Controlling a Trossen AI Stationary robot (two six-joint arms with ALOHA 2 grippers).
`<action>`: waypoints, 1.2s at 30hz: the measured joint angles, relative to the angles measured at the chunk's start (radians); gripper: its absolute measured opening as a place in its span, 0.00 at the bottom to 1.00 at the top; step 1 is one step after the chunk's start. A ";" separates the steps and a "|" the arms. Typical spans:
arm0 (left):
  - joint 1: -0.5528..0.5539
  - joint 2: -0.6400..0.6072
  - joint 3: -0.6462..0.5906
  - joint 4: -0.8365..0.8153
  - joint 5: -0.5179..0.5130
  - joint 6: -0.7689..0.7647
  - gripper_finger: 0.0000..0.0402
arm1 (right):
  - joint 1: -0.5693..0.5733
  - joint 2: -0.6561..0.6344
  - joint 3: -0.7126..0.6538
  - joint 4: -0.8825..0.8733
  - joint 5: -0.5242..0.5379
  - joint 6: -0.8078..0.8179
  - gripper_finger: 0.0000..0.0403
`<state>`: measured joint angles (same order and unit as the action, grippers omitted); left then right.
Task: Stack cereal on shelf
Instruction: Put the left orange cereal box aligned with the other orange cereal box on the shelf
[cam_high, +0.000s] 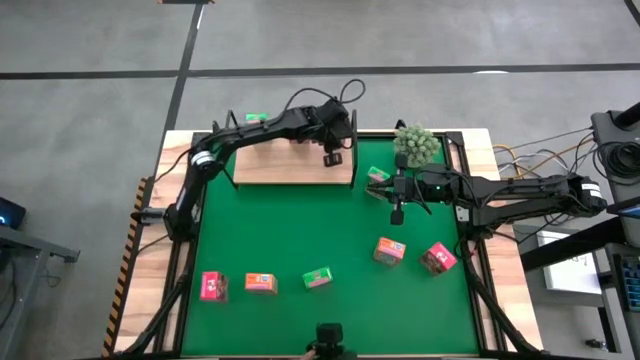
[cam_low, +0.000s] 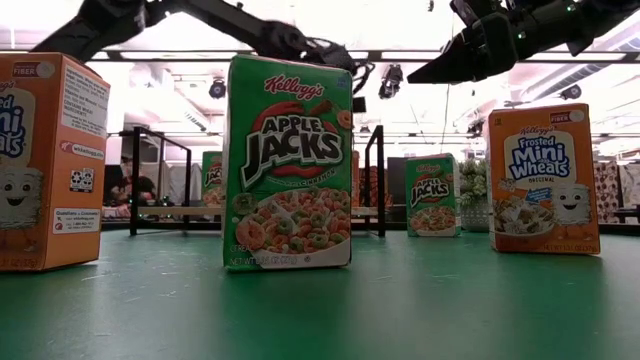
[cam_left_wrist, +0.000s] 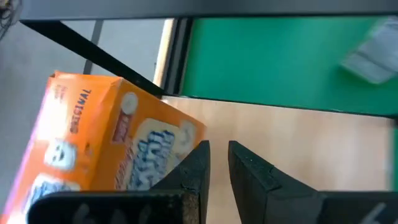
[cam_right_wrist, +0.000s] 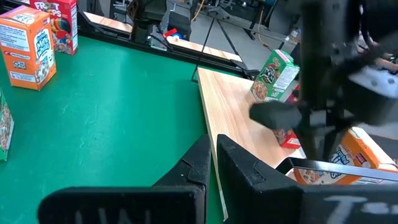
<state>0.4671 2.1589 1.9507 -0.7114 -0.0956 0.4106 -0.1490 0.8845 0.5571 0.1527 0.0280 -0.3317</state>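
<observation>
The light wooden shelf (cam_high: 290, 165) lies at the far middle of the green mat. My left gripper (cam_left_wrist: 217, 155) hovers over the shelf's right end, fingers nearly together with nothing between them. An orange cereal box (cam_left_wrist: 106, 143) rests tilted on the wood beside one finger. A green box (cam_right_wrist: 277, 74) also stands on the shelf. My right gripper (cam_right_wrist: 211, 155) hangs shut above the mat just right of the shelf, near another green box (cam_high: 378, 176). More boxes stand on the mat: orange (cam_high: 390, 250), pink (cam_high: 438, 258), pink (cam_high: 213, 286), orange (cam_high: 260, 284) and green (cam_high: 317, 278). My left gripper stands right beside the orange box's printed front (cam_left_wrist: 180, 140), coming slanting down from above. Whether the outer side of its finger (cam_left_wrist: 196, 165) touches the box I cannot tell. Nothing is between the fingers.
A small green bushy plant (cam_high: 418, 143) stands at the far right, behind my right gripper. Black wire brackets (cam_low: 160, 180) rise at the shelf's ends. The middle of the mat (cam_high: 290, 230) is bare between the shelf and the near row of boxes.
</observation>
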 joint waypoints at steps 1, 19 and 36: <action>-0.008 -0.011 0.000 -0.023 0.000 -0.005 0.10 | 0.000 0.000 0.000 0.001 0.000 0.000 0.04; -0.261 -0.276 -0.002 -0.626 0.090 -0.363 0.10 | 0.000 0.000 0.000 0.070 -0.001 -0.048 0.04; -0.724 -0.300 -0.078 -0.785 0.081 -0.725 0.11 | 0.000 0.000 0.006 0.123 -0.002 -0.136 0.04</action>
<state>-0.2565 1.8592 1.8726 -1.4962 -0.0142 -0.3149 -0.1490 0.8845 0.5629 0.2754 0.0265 -0.4674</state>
